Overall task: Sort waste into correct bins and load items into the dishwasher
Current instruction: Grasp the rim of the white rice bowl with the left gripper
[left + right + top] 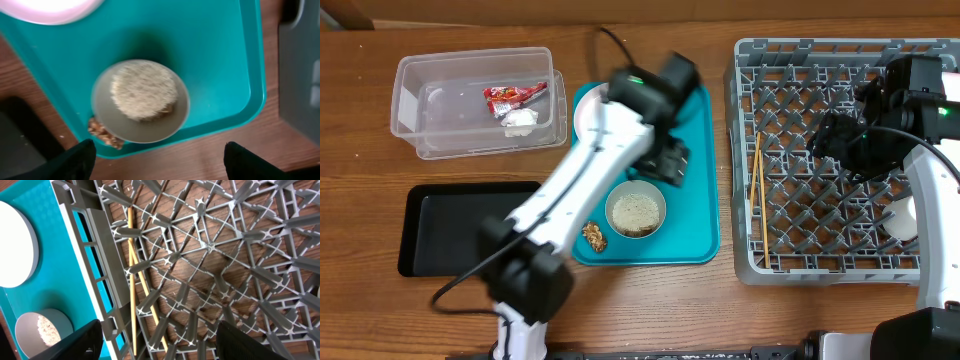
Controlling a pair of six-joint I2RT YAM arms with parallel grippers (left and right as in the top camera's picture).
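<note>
Rice [638,210] in its bowl [612,216], the brown lump [594,236] and a plate [585,115] wait on the teal tray [700,215]. Left of the tray the clear tub [410,125] holds wrapper [515,95] and tissue [520,121]; right of it, chopsticks [756,185] lie in the rack [820,255]. Left gripper [160,160], over the tray, and right gripper [157,340], over the rack, both gape empty.

So the teal tray [215,60] looks like smooth plastic, rack [100,235] is matt grey plastic, chopsticks [132,295] bare wood, tub [405,105] clear glossy plastic.

Left hand [159,162] spread, empty — right hand [158,342] likewise.
</note>
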